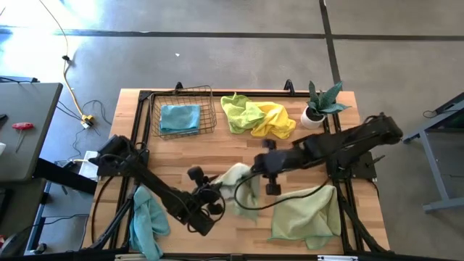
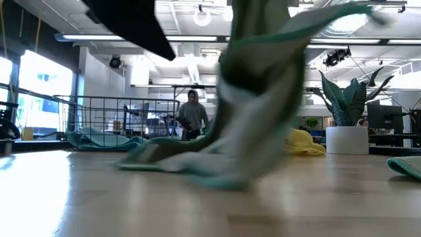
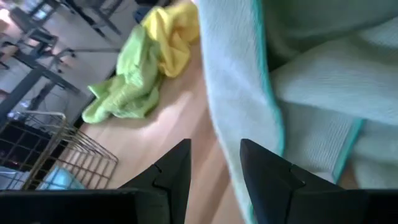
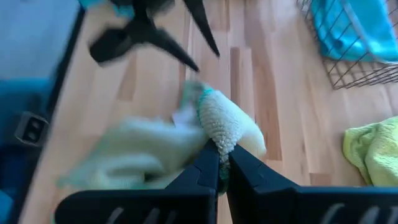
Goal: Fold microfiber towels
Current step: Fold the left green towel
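Observation:
A pale sage towel with a teal hem (image 1: 239, 185) is drawn up from the table's middle by my right gripper (image 4: 222, 163), which is shut on it. In the low view the towel (image 2: 263, 85) hangs in a column. My left gripper (image 3: 214, 168) is open, raised beside the towel's left side (image 3: 236, 93), with bare wood between its fingers. A second pale green towel (image 1: 304, 214) lies flat at the near right. A teal towel (image 1: 148, 221) drapes over the near left edge. Lime (image 1: 239, 112) and yellow (image 1: 274, 119) towels lie crumpled at the back. My right gripper pinches a bunched fold of the sage towel (image 4: 219, 127) between its two fingertips, coming from above and slanting down. The towel hangs slack below the fingers, and its lower end (image 2: 171, 158) trails on the table. My left gripper: one finger (image 3: 264, 171) stands close against the towel's hem, and I cannot tell whether it touches.
A wire basket (image 1: 185, 112) holding a blue towel (image 1: 180, 117) stands at the back left. A potted plant (image 1: 319, 107) stands at the back right. Bare wood shows between the basket and the raised towel. A person (image 2: 192, 115) stands in the room behind.

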### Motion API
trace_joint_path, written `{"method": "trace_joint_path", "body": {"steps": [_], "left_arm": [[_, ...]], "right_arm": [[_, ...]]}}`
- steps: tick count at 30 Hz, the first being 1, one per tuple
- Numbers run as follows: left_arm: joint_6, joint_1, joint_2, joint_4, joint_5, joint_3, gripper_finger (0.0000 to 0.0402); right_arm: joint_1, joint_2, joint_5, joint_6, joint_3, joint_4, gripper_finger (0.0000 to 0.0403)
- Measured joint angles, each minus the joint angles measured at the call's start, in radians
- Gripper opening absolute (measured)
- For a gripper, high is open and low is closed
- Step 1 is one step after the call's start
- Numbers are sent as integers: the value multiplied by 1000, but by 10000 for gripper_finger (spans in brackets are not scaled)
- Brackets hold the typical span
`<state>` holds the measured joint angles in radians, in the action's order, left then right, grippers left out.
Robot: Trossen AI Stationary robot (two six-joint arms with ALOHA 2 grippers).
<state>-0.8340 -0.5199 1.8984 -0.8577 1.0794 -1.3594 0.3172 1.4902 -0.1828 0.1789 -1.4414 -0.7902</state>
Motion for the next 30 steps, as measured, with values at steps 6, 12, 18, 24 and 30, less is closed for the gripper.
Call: {"method": "trace_joint_path", "body": {"steps": [6, 12, 18, 24, 30], "left_arm": [[1, 41, 0, 95, 155, 0, 126], [124, 85, 0, 275, 197, 0, 126], [333, 120, 0, 492, 180, 0, 126], [480, 131, 0, 662, 66, 0, 126], [464, 137, 7, 683, 44, 0, 126]], "right_arm": [[-22, -110, 0, 44, 0, 13, 0], [-56, -173, -5, 49, -2, 43, 0], [-69, -185, -6, 30, -2, 42, 0], [-82, -185, -37, 22, -2, 11, 0], [-89, -188, -43, 19, -2, -15, 0]]}}
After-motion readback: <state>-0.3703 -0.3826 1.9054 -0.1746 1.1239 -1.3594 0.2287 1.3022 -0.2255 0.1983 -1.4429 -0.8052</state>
